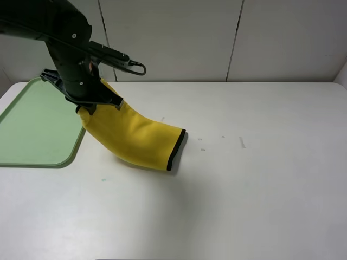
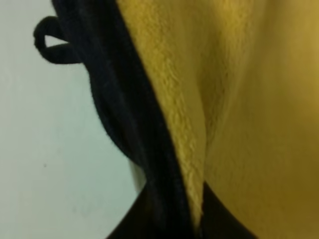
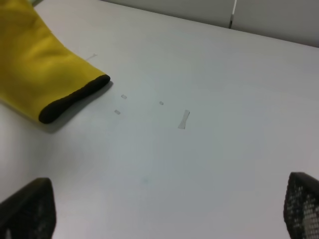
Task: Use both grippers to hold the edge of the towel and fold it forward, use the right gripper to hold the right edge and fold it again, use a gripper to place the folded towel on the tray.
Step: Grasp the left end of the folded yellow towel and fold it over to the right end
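A white worktop [image 1: 260, 206] runs back to a pale panelled wall [image 1: 173, 38]. At its left side lies the mint-green tray [image 1: 32, 130]. The left fingers [image 1: 95, 102] are clamped on one end of the folded yellow towel [image 1: 135, 141], which we see lifted just beside the tray's right rim. The cloth slopes down from there, and its far black-trimmed edge [image 1: 176, 150] rests on the worktop, off the tray. In the left wrist view the towel fills most of the frame, with its small black loop [image 2: 50, 40] hanging free. The right fingers [image 3: 27, 209] are spread wide apart and grasp nothing, high over bare worktop and apart from the towel.
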You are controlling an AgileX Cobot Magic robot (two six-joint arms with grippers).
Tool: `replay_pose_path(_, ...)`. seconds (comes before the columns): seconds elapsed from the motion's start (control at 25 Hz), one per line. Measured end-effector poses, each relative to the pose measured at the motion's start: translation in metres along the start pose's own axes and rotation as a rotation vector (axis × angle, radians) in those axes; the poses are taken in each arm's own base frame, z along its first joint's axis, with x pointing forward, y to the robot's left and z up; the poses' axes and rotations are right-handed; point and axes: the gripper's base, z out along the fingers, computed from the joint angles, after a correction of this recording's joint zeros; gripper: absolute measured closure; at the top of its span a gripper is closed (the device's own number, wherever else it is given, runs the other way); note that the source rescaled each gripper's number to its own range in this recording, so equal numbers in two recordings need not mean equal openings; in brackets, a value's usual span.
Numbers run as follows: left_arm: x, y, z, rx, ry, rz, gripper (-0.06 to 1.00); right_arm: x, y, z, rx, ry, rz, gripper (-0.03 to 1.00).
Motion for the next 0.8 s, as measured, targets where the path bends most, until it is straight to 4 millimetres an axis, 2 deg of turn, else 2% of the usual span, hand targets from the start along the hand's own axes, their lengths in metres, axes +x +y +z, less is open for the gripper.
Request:
replay_pose_path(0.24, -0.005, -0.042, -0.026, 0.042, -0.077, 0.101, 0.9, 0.0, 0.0, 0.0, 0.0, 0.0, 0.001, -0.03)
replay_pose_path(0.56, 0.011, -0.096, -0.047, 0.093, -0.127, 0.249, 0.9, 0.0, 0.0, 0.0, 0.0, 0.0, 0.001, -0.03)
replay_pose_path(0.68, 0.018, -0.113, -0.052, 0.106, -0.136, 0.297, 0.9, 0.0, 0.0, 0.0, 0.0, 0.0, 0.001, -0.03)
replay_pose_path(0.76, 0.023, -0.125, -0.047, 0.107, -0.122, 0.333, 0.9, 0.0, 0.0, 0.0, 0.0, 0.0, 0.001, -0.03)
replay_pose_path(0.8, 0.023, -0.125, -0.047, 0.107, -0.122, 0.333, 0.9, 0.0, 0.0, 0.0, 0.0, 0.0, 0.001, -0.03)
